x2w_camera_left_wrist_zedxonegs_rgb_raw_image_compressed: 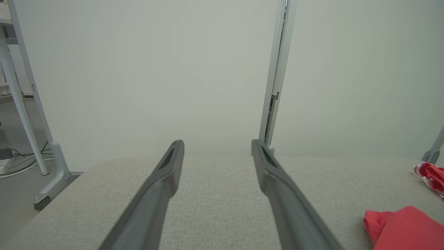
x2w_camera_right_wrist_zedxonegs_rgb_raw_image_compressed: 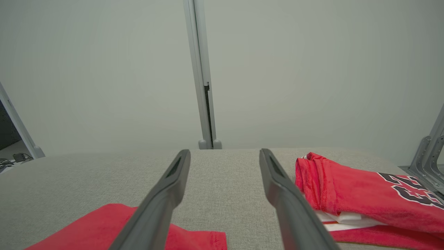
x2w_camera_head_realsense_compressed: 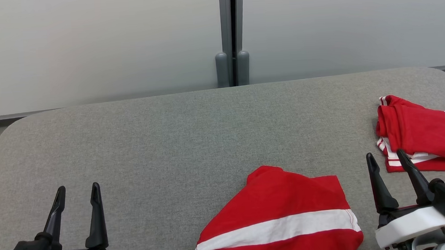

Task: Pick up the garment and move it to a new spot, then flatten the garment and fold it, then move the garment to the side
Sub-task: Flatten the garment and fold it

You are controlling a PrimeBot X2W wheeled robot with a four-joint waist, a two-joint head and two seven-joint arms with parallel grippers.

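Left gripper (x2w_camera_head_realsense_compressed: 78, 187), open and empty, hovers at the table's (x2w_camera_head_realsense_compressed: 169, 135) near left corner. The red garment (x2w_camera_head_realsense_compressed: 280, 213), with 1 white stripe, lies at the near edge. Right gripper (x2w_camera_head_realsense_compressed: 384, 154), open and empty, hovers just beside a folded jersey (x2w_camera_head_realsense_compressed: 421, 130) at the right edge.

Wide bare stretch of table (x2w_camera_head_realsense_compressed: 139, 144) across the left and middle, right up to the far edge. Blocked at near centre-right by the garment (x2w_camera_head_realsense_compressed: 280, 213), lying flat and low. Blocked at the right edge by a folded jersey (x2w_camera_head_realsense_compressed: 421, 133), stacked a little higher. Between the two, a narrow strip of bare top, taken by the right gripper (x2w_camera_head_realsense_compressed: 384, 154), fingers spread, tips just beside the jersey's hem. Ahead of the left gripper (x2w_camera_head_realsense_compressed: 78, 186), likewise spread, bare table to the far edge. Past that edge, pale panels (x2w_camera_head_realsense_compressed: 88, 44) with a post (x2w_camera_head_realsense_compressed: 233, 33) at mid-width, walling off the far side.
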